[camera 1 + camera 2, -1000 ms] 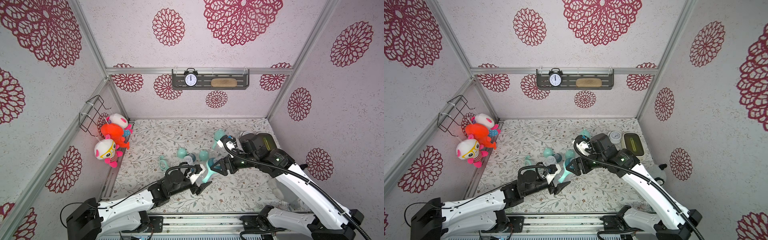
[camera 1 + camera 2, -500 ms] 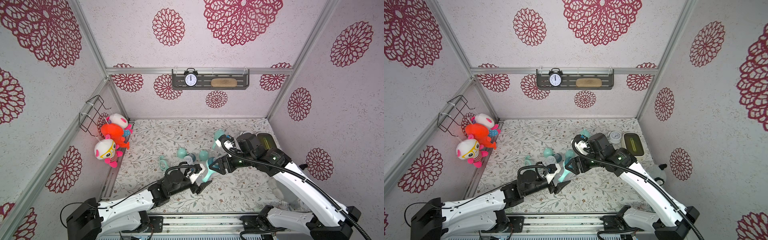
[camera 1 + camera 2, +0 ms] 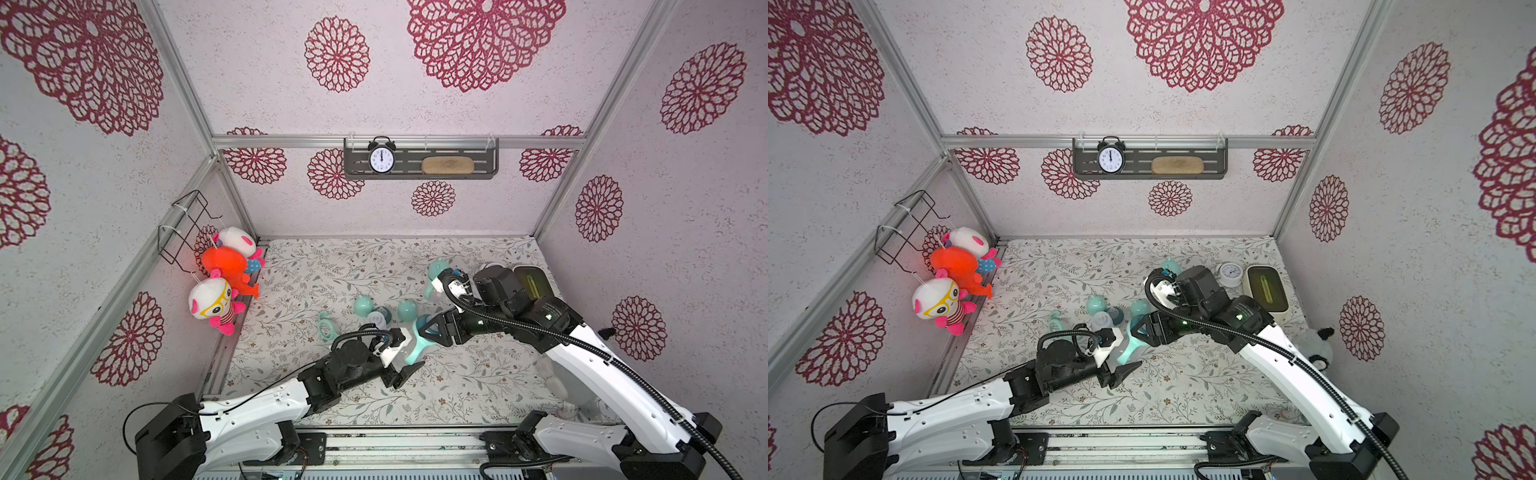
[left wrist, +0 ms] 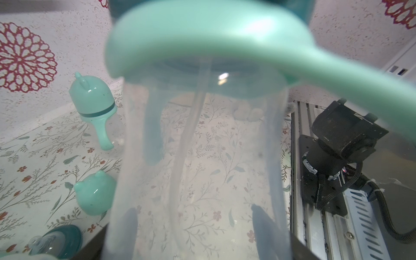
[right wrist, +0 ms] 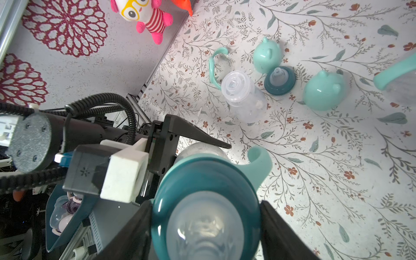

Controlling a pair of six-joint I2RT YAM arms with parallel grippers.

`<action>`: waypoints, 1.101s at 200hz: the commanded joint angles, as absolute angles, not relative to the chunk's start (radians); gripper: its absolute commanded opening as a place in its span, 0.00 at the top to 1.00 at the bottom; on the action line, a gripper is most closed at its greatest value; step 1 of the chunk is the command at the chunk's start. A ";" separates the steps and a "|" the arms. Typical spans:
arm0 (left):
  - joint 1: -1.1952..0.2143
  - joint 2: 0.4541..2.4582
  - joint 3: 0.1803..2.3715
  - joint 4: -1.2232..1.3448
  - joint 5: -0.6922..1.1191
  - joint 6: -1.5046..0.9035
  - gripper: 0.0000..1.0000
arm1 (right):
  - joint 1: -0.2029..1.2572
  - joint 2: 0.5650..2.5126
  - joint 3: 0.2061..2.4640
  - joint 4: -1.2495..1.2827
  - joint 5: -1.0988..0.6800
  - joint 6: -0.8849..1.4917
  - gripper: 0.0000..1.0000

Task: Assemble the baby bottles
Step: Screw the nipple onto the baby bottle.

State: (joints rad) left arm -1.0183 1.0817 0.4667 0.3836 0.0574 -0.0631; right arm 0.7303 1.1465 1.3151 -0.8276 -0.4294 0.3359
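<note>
My left gripper [image 3: 400,354] is shut on a clear baby bottle [image 4: 202,157] with a mint handle ring [image 3: 419,348], holding it above the mat at centre front. Through the clear wall its fingers [image 4: 261,225] show on both sides. A dark teal nipple collar [image 5: 202,177] sits on that bottle's top, and my right gripper [image 5: 204,225] is shut on it, with fingers [image 5: 276,229] pressed against both sides. Behind lie a bare clear bottle [image 5: 243,96], a loose collar [image 5: 280,81], two mint caps [image 5: 267,56] [image 5: 323,90] and a loose handle [image 5: 213,65]. A capped bottle [image 3: 436,270] stands farther back.
Plush toys [image 3: 224,286] hang on the left wall beside a wire rack [image 3: 187,224]. A small white clock [image 3: 1230,274] and a grey case [image 3: 1266,291] sit at the back right, with a grey plush [image 3: 1316,340] by the right wall.
My right gripper has shifted a little left onto the bottle's top and its jaws have narrowed around the teal collar. The left arm has held still with the bottle.
</note>
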 commanded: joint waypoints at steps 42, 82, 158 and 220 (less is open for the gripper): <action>-1.066 1.108 0.504 0.453 -0.089 -0.034 1.00 | 0.748 1.084 1.201 -0.677 -0.400 0.682 0.80; -1.081 1.133 0.498 0.497 -0.130 -0.029 1.00 | 0.750 1.043 1.155 -0.672 -0.323 0.897 0.94; -1.084 1.166 0.527 0.476 -0.150 -0.019 1.00 | 0.750 1.005 1.136 -0.701 -0.247 1.125 0.95; -1.087 1.188 0.536 0.479 -0.158 -0.013 1.00 | 0.783 1.003 1.191 -0.746 -0.188 1.069 0.45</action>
State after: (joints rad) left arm -1.0824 1.1797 0.5060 0.4095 -0.0765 -0.0525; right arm 0.7555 1.0134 1.1477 -0.7273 -0.2211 0.9710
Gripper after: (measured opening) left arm 0.807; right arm 0.686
